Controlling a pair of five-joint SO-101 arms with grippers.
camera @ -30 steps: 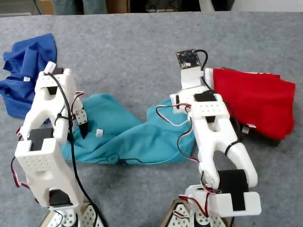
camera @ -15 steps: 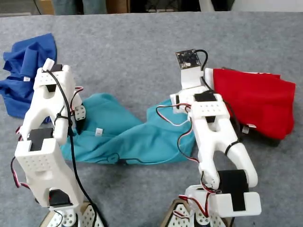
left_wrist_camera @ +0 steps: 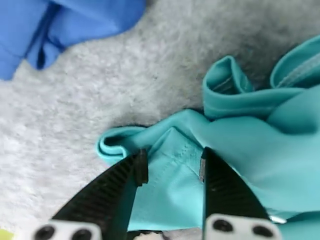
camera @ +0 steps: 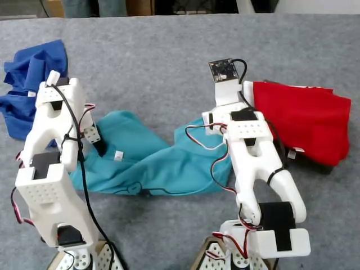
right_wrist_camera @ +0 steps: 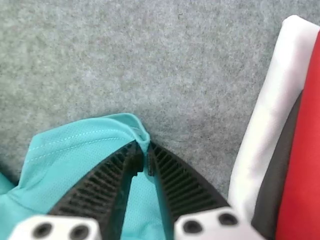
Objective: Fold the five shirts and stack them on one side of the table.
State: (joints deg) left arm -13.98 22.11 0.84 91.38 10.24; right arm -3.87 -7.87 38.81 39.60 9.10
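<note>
While the right end effector (right_wrist_camera: pixel 142 150) is clamped on the teal shirt (camera: pixel 152 163) at its 3 o'clock corner, the left end effector (left_wrist_camera: pixel 171 165) stands open astride the 9 o'clock hem, shirt lying 9-to-3 across the table (camera: pixel 169 56).

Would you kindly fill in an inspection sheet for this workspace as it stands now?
Surface: grey, felt-like table top.
Job's things: teal shirt lying crumpled between the arms; blue shirt bunched beyond the left arm; red shirt folded on the right arm's side.
Clutter: nothing seen.
Tools: left tool open, astride the teal shirt's edge; right tool shut on another edge of it.
Cables: wires hang loose along both arms.
Surroundings: dim room beyond the far edge, details unclear.
</note>
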